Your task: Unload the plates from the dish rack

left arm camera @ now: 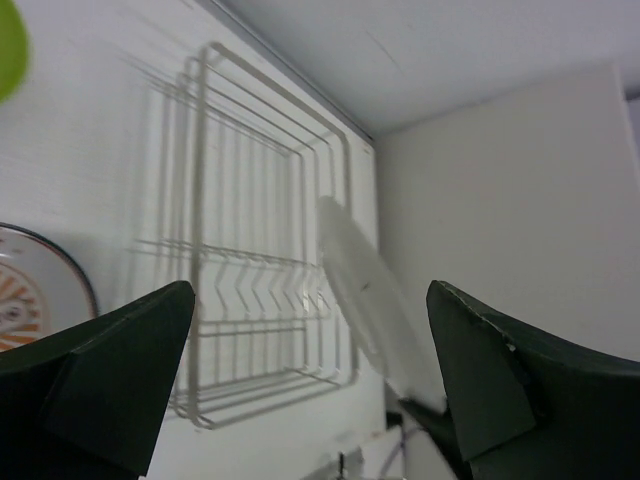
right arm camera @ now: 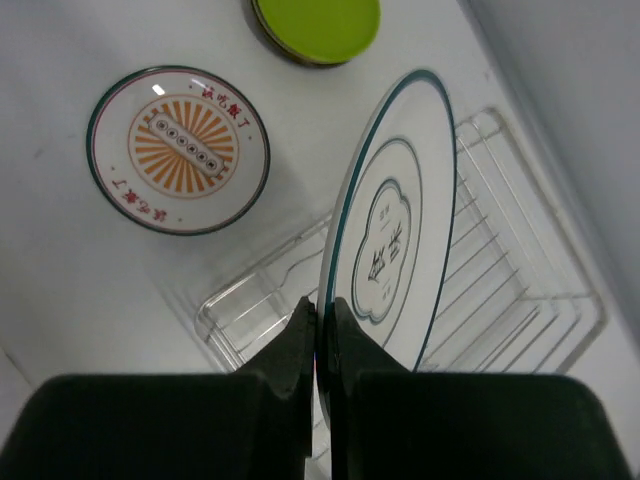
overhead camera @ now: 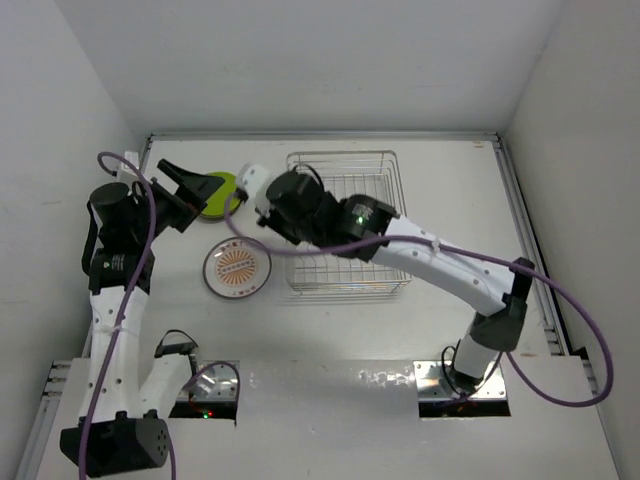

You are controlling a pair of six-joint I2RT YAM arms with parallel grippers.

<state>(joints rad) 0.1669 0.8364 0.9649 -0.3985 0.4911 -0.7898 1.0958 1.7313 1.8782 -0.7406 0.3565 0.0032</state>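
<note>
Bright, even light, soft shadows; left wrist view shows the dish rack (left arm camera: 200, 200) motion-blurred.

lime plate (left arm camera: 8, 45): cut by corner, blurred | dish rack (overhead camera: 340, 155): partly behind right arm (overhead camera: 440, 262)

White table (overhead camera: 460, 200) — pale walls (overhead camera: 300, 60) behind

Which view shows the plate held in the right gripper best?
Right wrist: the plate, pinched at its rim by the right gripper, shows its teal rim and printed face. Left wrist shows only its plain, blurred back; top external shows just a small white part.
</note>
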